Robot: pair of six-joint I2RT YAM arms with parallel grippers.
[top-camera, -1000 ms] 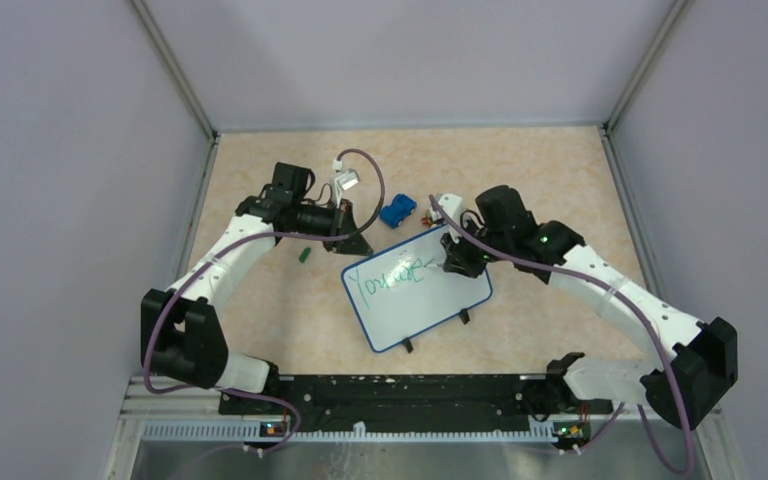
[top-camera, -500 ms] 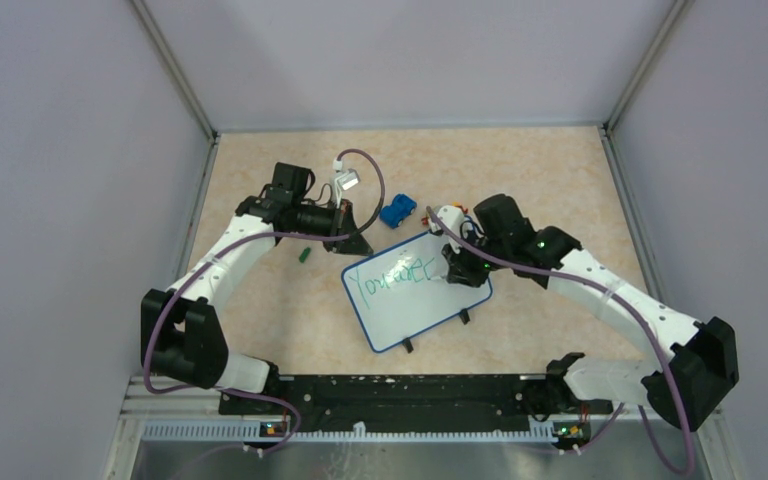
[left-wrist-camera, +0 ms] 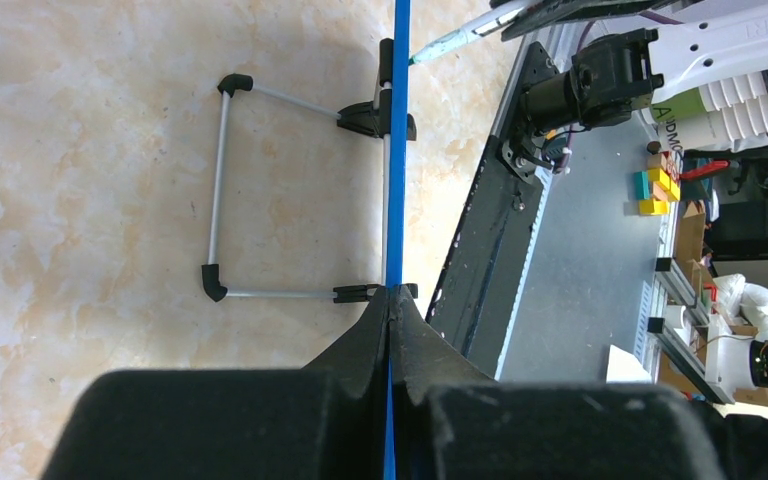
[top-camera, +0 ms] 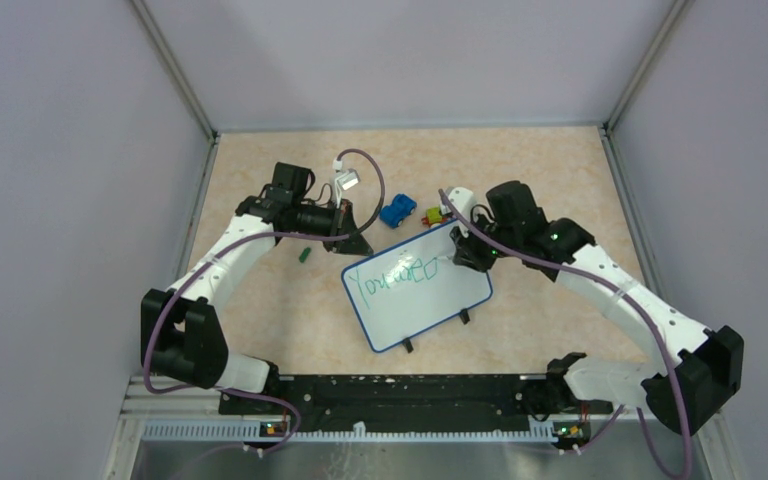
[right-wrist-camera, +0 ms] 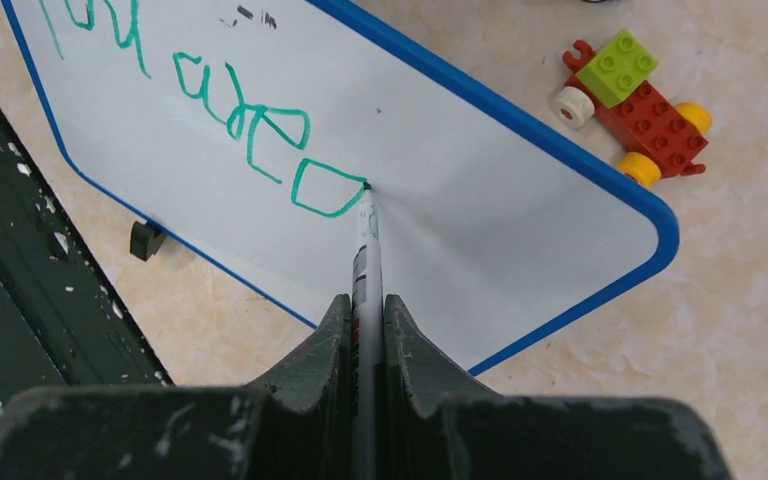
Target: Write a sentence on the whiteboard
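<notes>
Mid-table, your whiteboard (top-camera: 425,305) sits with its long axis running near-left to far-right, the green sentence (top-camera: 392,275) along its far edge and blank white below. A brick car (right-wrist-camera: 635,105) sits just off the far-right corner. Your left gripper (left-wrist-camera: 392,300) is clamped on the blue rim, and your right gripper (right-wrist-camera: 365,305) pinches a marker (right-wrist-camera: 366,235), its tip touching the board.

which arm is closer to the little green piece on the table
Left. The left fingers clamp the whiteboard edge near the green piece; the right fingers hold a marker across the board from it.
</notes>
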